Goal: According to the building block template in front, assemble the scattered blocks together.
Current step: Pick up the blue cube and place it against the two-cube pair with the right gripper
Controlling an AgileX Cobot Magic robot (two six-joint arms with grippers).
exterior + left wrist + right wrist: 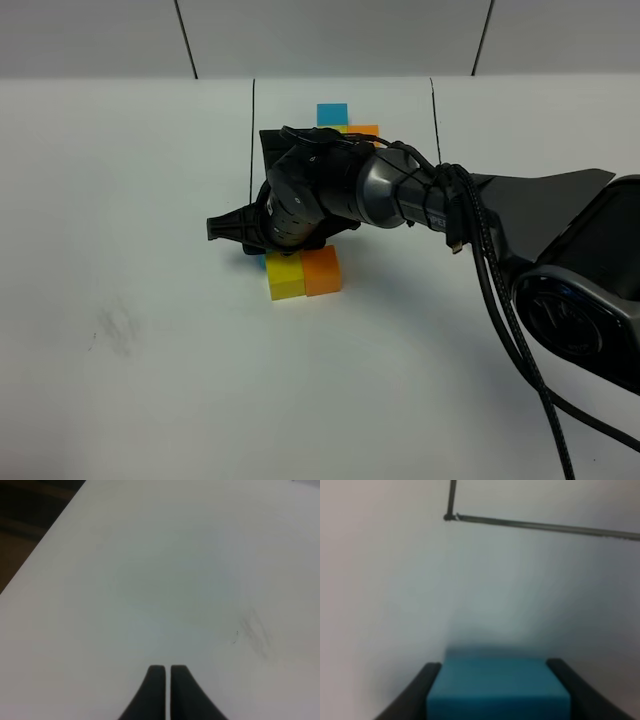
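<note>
While the right gripper (498,690) had its fingers clamped on the blue cube (498,689) just behind the yellow cube (285,276), lowering it crooked could've knocked that joined pair loose.

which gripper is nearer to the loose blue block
Right. The right gripper has its fingers on either side of the blue block. The left gripper is shut over bare table, with no block in its view.
</note>
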